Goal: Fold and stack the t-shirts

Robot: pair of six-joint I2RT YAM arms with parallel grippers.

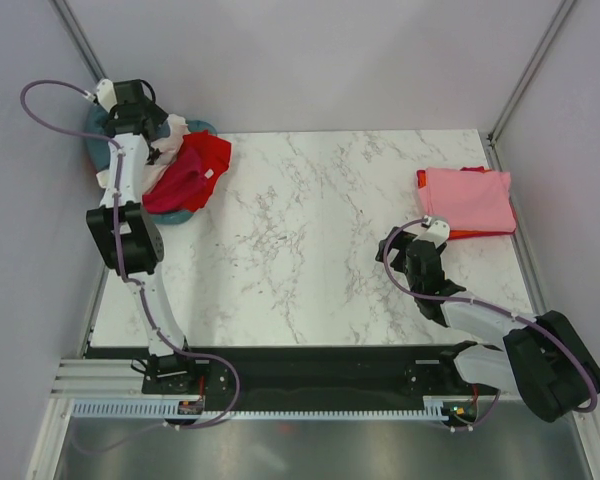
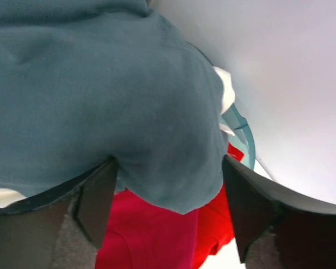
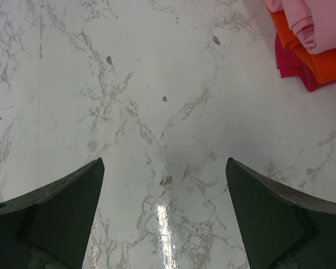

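Note:
My left gripper (image 1: 145, 125) is over the round teal basket (image 1: 185, 214) at the table's far left corner. In the left wrist view its jaws (image 2: 168, 162) are wide apart, with a slate blue-grey t-shirt (image 2: 101, 95) bulging between the fingers. Under it lie a magenta shirt (image 2: 145, 235), a red shirt (image 2: 218, 218) and a bit of white shirt (image 2: 227, 95). The red shirt (image 1: 198, 162) hangs over the basket's rim. A folded stack with a pink shirt (image 1: 467, 197) on top lies at the right. My right gripper (image 1: 397, 247) is open and empty over bare marble (image 3: 164, 162).
The stack shows in the right wrist view as pink (image 3: 319, 22) over orange-red (image 3: 319, 63) over magenta (image 3: 294, 72). The basket's teal rim (image 2: 244, 128) is close to the left wall. Metal frame posts stand at the back corners.

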